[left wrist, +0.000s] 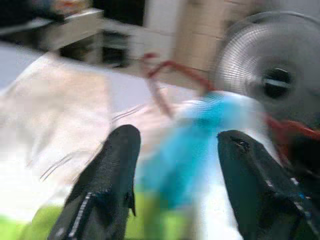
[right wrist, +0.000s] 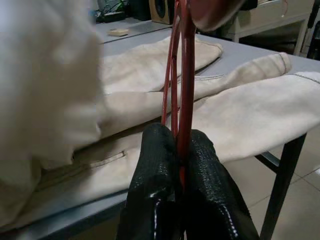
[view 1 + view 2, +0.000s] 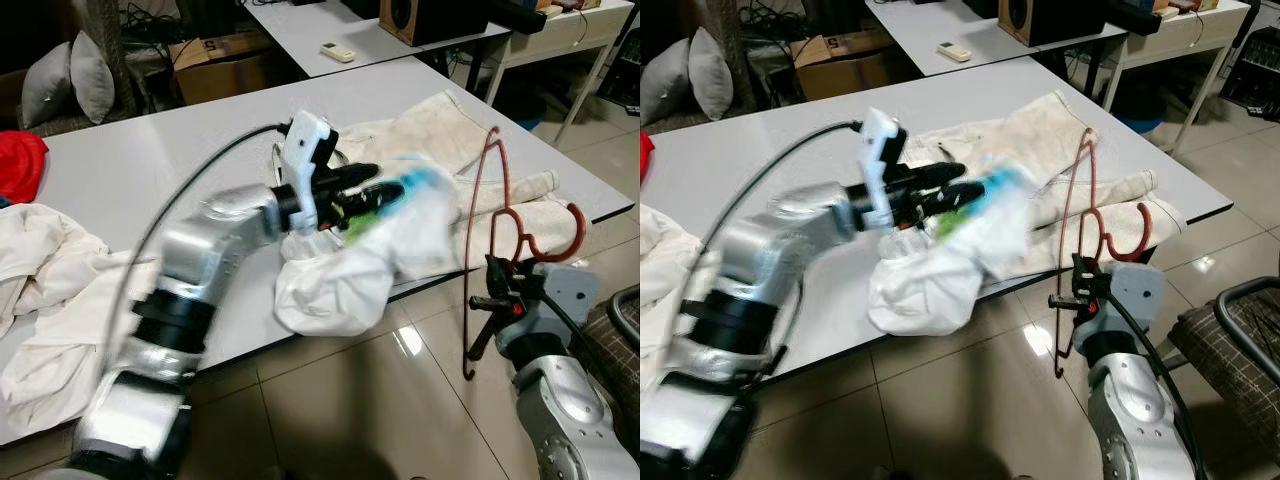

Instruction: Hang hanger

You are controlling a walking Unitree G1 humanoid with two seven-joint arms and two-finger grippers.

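Note:
A thin red wire hanger (image 3: 470, 215) stands upright off the table's front right edge, hook (image 3: 573, 232) toward the right. My right gripper (image 3: 497, 300) is shut on its lower side, and the black fingers (image 2: 155, 170) pinch the wire (image 2: 184, 75). My left gripper (image 3: 362, 188) reaches over the table's front edge, open at a white garment (image 3: 335, 285) with a blue and green print (image 3: 992, 192). The garment bunches and sags over the edge. Blue cloth (image 1: 187, 150) sits between the fingers (image 1: 112, 170). The left arm and garment are blurred.
Beige trousers (image 3: 430, 125) lie spread across the grey table (image 3: 150, 160) behind the hanger. White clothes (image 3: 40, 270) and a red cloth (image 3: 18, 160) lie at the left. A second table (image 3: 330, 25) stands behind, and a chair (image 3: 1230, 340) stands at the right.

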